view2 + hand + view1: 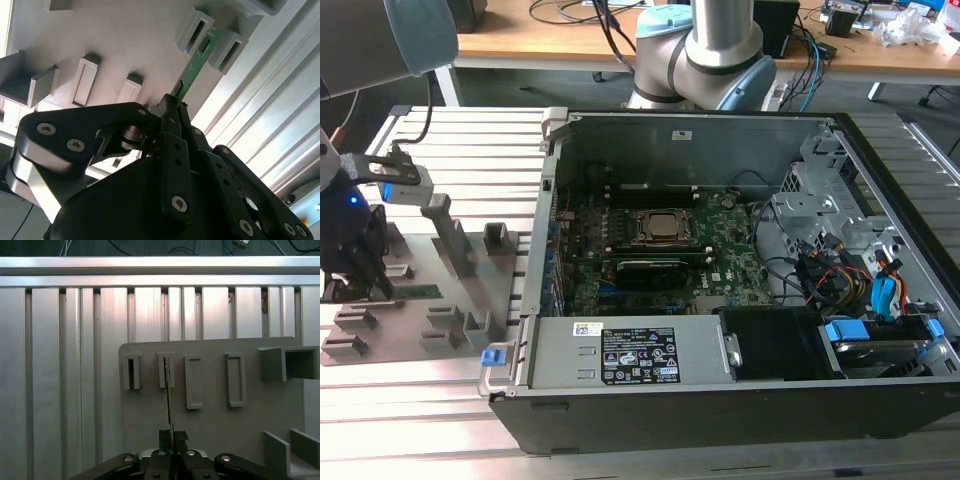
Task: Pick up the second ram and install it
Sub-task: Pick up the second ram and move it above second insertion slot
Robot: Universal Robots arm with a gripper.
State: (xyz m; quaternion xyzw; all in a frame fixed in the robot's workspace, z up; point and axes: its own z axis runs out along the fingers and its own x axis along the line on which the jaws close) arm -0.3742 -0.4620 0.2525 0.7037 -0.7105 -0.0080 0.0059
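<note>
Jaws pinch one end of the second ram (168,400) (seen edge-on), whose far end is free above the grey holder tray (210,425). The tray lies on the table (65,365).

gripper (172,436) low, jaws seemingly pinched shut

The second ram (192,75) looks smooth green, the tray (215,425) matt grey plastic, the pincer (171,436) matt black.

Robotics lab: open computer case (720,425) on slotted aluminium tabletop (480,150), robot arm base (705,55) behind case, cable-strewn desk (510,40) beyond.
</note>
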